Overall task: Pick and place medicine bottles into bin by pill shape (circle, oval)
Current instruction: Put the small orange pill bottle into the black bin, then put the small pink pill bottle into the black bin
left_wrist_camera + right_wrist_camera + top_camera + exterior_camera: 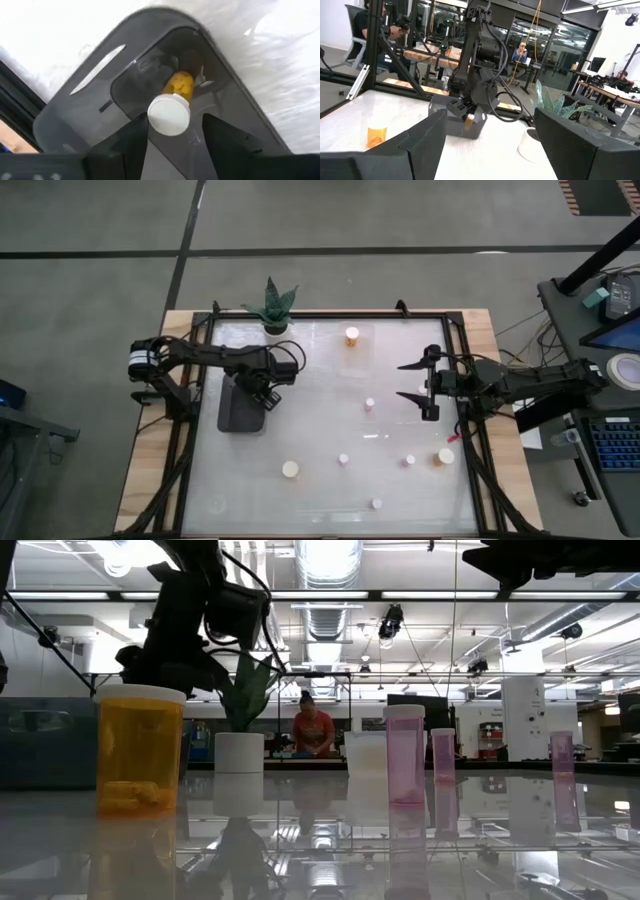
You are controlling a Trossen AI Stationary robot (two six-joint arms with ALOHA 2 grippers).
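Note:
My left gripper (265, 387) hangs over the dark grey bin (240, 408), which lies at the table's left. It points down into the bin (125, 60). An orange bottle with a white cap (170, 115) stands upright in the bin between the open fingers, and a gap shows beside the cap. My right gripper (415, 380) is open and empty at the table's right. Other orange bottles (352, 335) (290, 470) (445, 457) and small pink bottles (369, 404) (343, 459) (409, 461) stand on the table. I cannot make out the clear tray.
A white pot with a green plant (270, 315) stands at the far edge, left of centre. A black frame (200, 380) rims the table. Another small bottle (376, 503) stands near the front edge. A person (313, 730) shows in the room beyond the table.

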